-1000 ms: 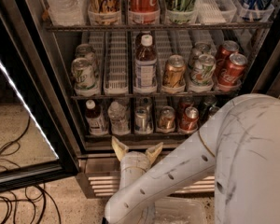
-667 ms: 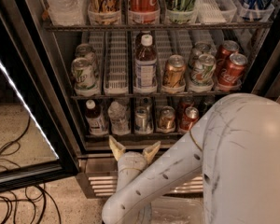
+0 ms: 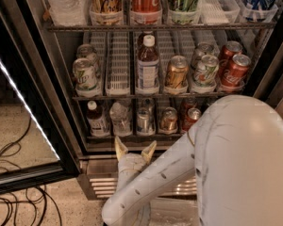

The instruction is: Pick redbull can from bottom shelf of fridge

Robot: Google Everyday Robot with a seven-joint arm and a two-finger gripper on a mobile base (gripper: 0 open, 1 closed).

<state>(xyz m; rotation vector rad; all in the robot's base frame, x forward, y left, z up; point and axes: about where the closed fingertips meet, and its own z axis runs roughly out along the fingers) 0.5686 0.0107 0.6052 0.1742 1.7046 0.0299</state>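
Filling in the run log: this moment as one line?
gripper open, just below bottom shelf front | redbull can upright on shelf, not grasped | fridge open

Dim, warm light overall. A white light strip [image 3: 23, 102] on the left burns out to pure glare. The fridge [image 3: 66, 112] interior lies in shadow, deepest along the bottom shelf [image 3: 132, 136], while can tops [image 3: 178, 60] catch small glints. The pale gripper [image 3: 134, 149], fingers spread, sits evenly lit just below that shelf's front rail.

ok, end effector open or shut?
Open. The end effector hovers in front of the bottom shelf, below the redbull can, its two fingers spread wide with nothing between them.
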